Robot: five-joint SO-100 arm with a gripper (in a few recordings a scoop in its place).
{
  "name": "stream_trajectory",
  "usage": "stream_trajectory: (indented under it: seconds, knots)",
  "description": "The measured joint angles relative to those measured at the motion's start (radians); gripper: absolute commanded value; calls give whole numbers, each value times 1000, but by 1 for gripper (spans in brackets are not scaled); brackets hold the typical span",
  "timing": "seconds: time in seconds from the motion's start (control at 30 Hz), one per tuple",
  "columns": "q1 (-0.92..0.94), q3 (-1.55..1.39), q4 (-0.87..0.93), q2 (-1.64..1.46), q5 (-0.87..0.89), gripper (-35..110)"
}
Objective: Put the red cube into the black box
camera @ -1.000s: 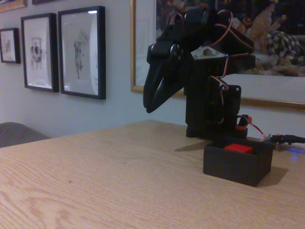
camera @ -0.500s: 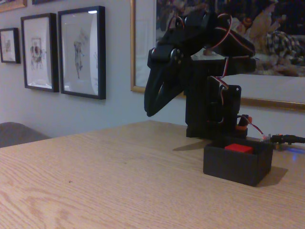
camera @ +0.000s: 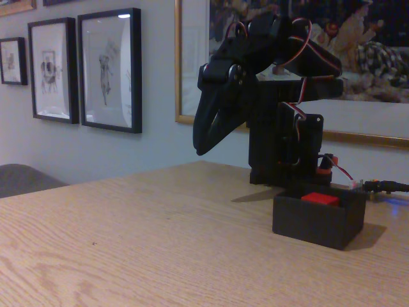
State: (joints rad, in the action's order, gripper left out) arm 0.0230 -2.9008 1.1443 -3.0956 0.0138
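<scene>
A: Fixed view first. Where is the red cube (camera: 320, 198)?

B: Inside the black box (camera: 317, 221), which sits on the wooden table (camera: 160, 236) at about four o'clock in the picture. Only the cube's top face and a sliver of its front show above the box's near wall. It lies near the middle of the opening.

A: And the gripper (camera: 203, 146)?

B: Up in the air, at about eleven o'clock from the box and well apart from it. The black arm (camera: 281, 83) is folded over its base, and the gripper hangs from the folded part with its tips pointing down toward six o'clock, high above the tabletop.

A: So the cube against the jaws?

B: The cube sits at roughly four o'clock from the fingertips, lower and to the right, with the arm's base block between them in the picture. Nothing red is between the jaws, and nothing touches the cube but the box.

A: Are the jaws parted or closed?

B: The two dark fingers converge toward the tips, with a slim gap of wall showing between them higher up. They hold nothing. Whether the tips meet, I cannot tell; they are dark and blurred together.

A: Anything else nearby?

B: A small orange-red part with wires (camera: 326, 167) at twelve o'clock from the box, just behind it. Framed pictures (camera: 108, 69) hang on the wall at ten o'clock.
</scene>
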Motion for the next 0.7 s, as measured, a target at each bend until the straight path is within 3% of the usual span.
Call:
stream_trajectory:
  seconds: [0.7]
  knots:
    - [0,2,0,6,0,-3]
